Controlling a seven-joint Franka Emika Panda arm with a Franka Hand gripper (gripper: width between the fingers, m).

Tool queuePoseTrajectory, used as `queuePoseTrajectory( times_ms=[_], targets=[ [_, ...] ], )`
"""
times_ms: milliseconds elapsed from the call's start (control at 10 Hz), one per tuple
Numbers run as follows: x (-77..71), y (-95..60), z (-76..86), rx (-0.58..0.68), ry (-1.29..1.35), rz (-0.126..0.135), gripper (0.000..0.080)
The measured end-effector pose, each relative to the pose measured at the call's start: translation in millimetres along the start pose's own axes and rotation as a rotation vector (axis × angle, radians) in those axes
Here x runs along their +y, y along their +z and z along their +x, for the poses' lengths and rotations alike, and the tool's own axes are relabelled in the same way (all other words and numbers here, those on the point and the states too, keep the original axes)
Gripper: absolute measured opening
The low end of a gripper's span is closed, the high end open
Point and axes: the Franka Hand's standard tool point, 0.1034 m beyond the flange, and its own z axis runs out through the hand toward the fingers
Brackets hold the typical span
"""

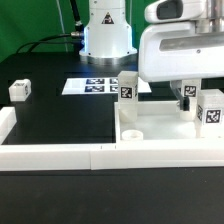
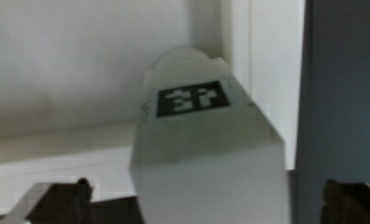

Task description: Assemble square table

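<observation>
The white square tabletop (image 1: 160,128) lies at the exterior view's right, rim up, with a round hole (image 1: 133,132) near its corner. One tagged white leg (image 1: 127,86) stands at its far left corner. A second tagged leg (image 1: 211,108) stands at its right, under my hand. A third leg (image 1: 19,90) lies on the black table at the left. My gripper (image 1: 198,98) hangs low over the tabletop. In the wrist view the gripper (image 2: 208,198) is open, with the tagged leg (image 2: 203,130) between the dark fingertips (image 2: 66,200) and a gap on each side.
A long low white border wall (image 1: 60,155) runs along the front and turns up the left side (image 1: 8,125). The marker board (image 1: 98,85) lies at the back of the black table, in front of the robot's base (image 1: 105,35).
</observation>
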Motion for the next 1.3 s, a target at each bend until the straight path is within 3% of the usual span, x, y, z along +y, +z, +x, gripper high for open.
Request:
queuePoseTrajectory(
  times_ms=[100, 200, 300, 400, 600, 900, 1100, 1300],
  targets=[
    [-0.4, 0.0, -0.1, 0.0, 0.031, 0.001, 0.0536],
    [-0.8, 0.2, -0.4, -0.001, 0.106, 0.002, 0.0353],
    [-0.2, 0.4, -0.5, -0.002, 0.154, 0.002, 0.0353],
    [1.2, 0.3, -0.1, -0.002, 0.238, 0.002, 0.0291],
    [3.3, 0.5, 0.1, -0.002, 0.361, -0.001, 0.0291],
    [9.0, 0.9, -4.3, -0.038, 0.991, -0.022, 0.0291],
    [13.5, 0.8, -6.9, -0.088, 1.331, 0.011, 0.0292],
    [12.7, 0.6, -8.6, -0.09, 1.413, 0.002, 0.0292]
  ],
)
